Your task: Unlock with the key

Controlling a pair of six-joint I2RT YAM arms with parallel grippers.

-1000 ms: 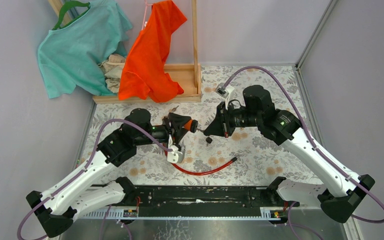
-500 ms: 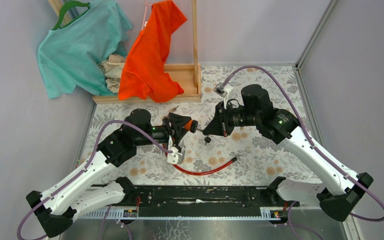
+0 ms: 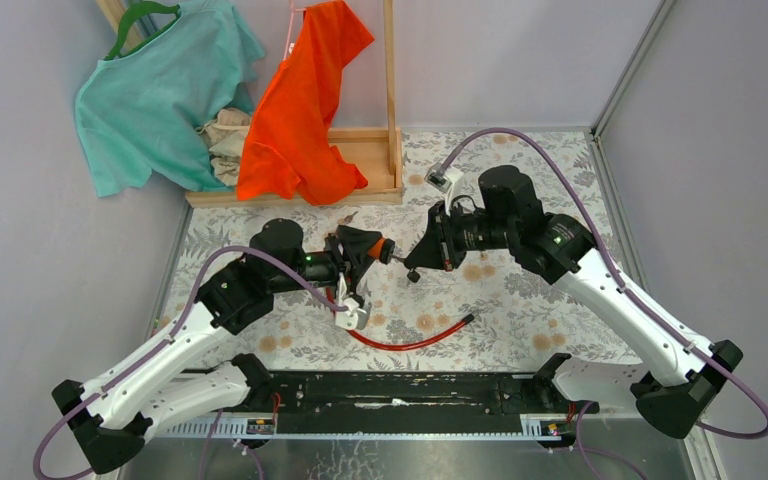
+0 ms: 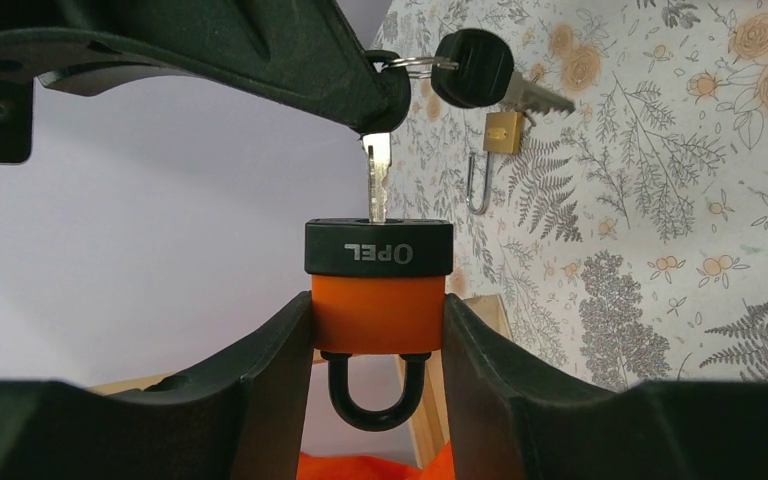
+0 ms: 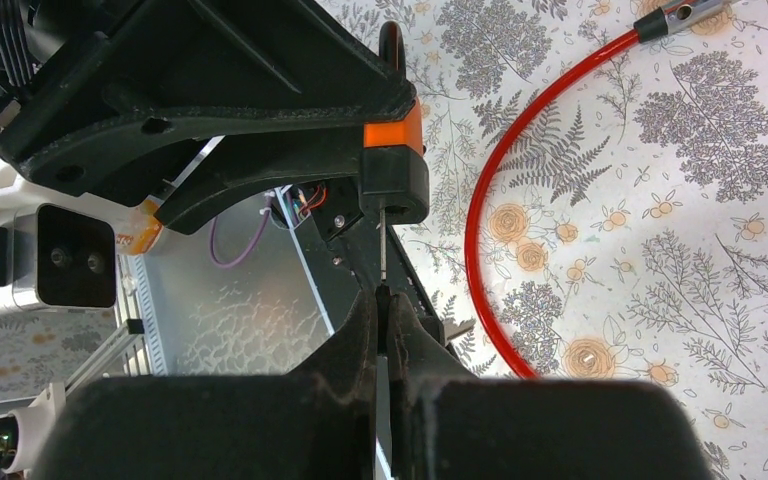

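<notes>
My left gripper [image 3: 368,250] is shut on an orange padlock [image 4: 379,305] with a black cap and a black shackle [image 4: 370,395], held above the table. My right gripper [image 3: 409,259] is shut on a silver key [image 4: 377,180] whose blade tip sits in the keyway on the padlock's cap. A spare black-headed key [image 4: 475,68] hangs from the ring beside it. In the right wrist view the key blade [image 5: 383,245] runs straight from my fingertips [image 5: 365,312] into the padlock [image 5: 394,160].
A red cable [image 3: 410,338] curls on the floral table below the grippers. A small brass padlock [image 4: 495,145] lies on the table. A wooden rack [image 3: 375,160] with a teal shirt [image 3: 150,90] and an orange shirt [image 3: 305,110] stands at the back left.
My right gripper has moved only slightly left with the key towards the padlock, and the key tip is still at the keyway. The left arm has hardly moved.
</notes>
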